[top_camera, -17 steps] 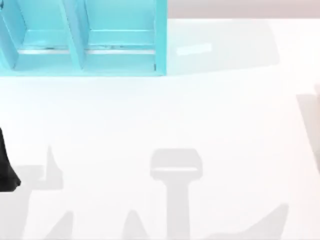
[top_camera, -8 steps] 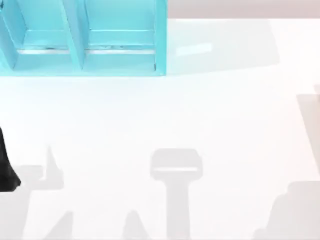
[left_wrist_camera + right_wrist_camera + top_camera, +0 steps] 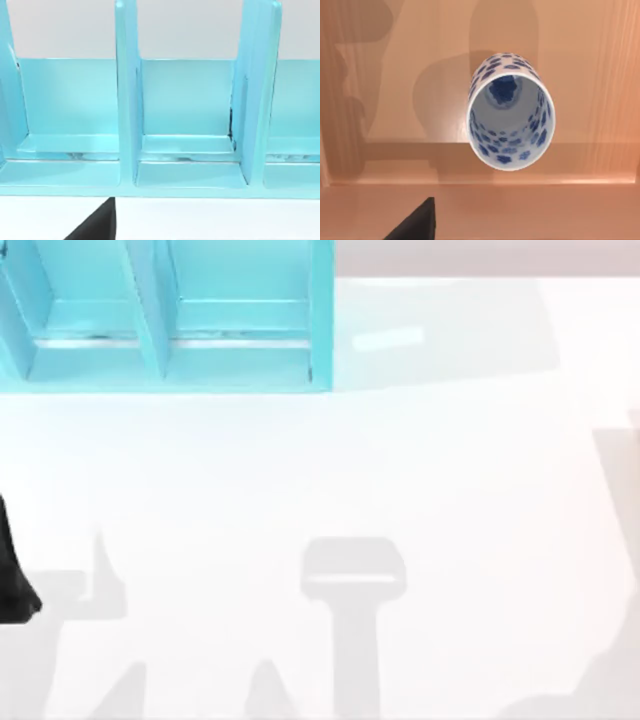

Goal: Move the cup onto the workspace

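top view, going left to right: a black bit of my left arm (image 3: 14, 575) pokes in at the left edge of the workspace (image 3: 300, 470), cut off by the edge, so i cannot tell what its claw is doing. at the back left stands a teal shelf (image 3: 200, 330) with walls that split it into boxes; its top and left side are cut off. the rest of the white table has only grey shadows on it.

left wrist view looks right at the teal shelf (image 3: 180, 165). i can see three of its boxes, with the white table (image 3: 210, 220) in front. a black tip (image 3: 97, 227) of the left claw sticks up at the low edge. most of that claw is hidden.

right wrist view shows the cup (image 3: 510, 112), white with blue flowers, seen from its open mouth. it sits on a light brown wooden surface (image 3: 395, 100) with a raised edge, not on the white table. a black tip (image 3: 417, 225) of the right claw is near the cup but not touching it. the rest of this claw is cut off, so i cannot tell if it is open or closed
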